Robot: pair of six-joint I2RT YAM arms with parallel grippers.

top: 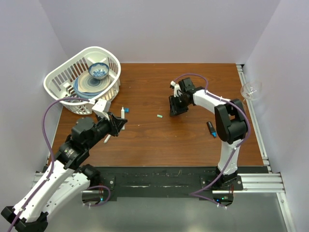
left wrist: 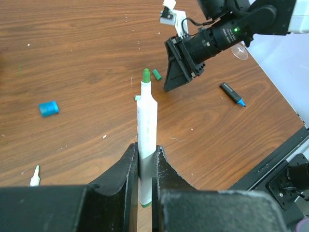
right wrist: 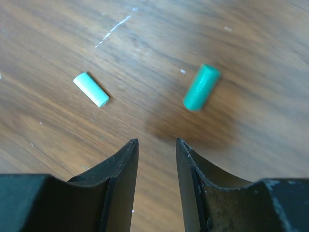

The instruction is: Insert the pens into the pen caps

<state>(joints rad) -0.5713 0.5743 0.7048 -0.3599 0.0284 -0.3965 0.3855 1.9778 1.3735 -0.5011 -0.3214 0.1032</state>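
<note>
Clamping my left jaws on a white pen (left wrist: 146, 121), I have it running up the middle of the left wrist view, green tip at the top and its lower end poking out below the fingers. A blue cap (left wrist: 48, 108) lies on the desk (left wrist: 87, 58) at the left of that view, and the end of a second white pen (left wrist: 35, 177) shows at the lower left. My right jaws stand apart and empty just above the wood. Ahead of them in the right wrist view, a green cap (right wrist: 201, 87) lies upper right and a paler cap (right wrist: 91, 89) upper left, well apart. A dark pen (top: 211, 128) lies right of centre in the top view.
</note>
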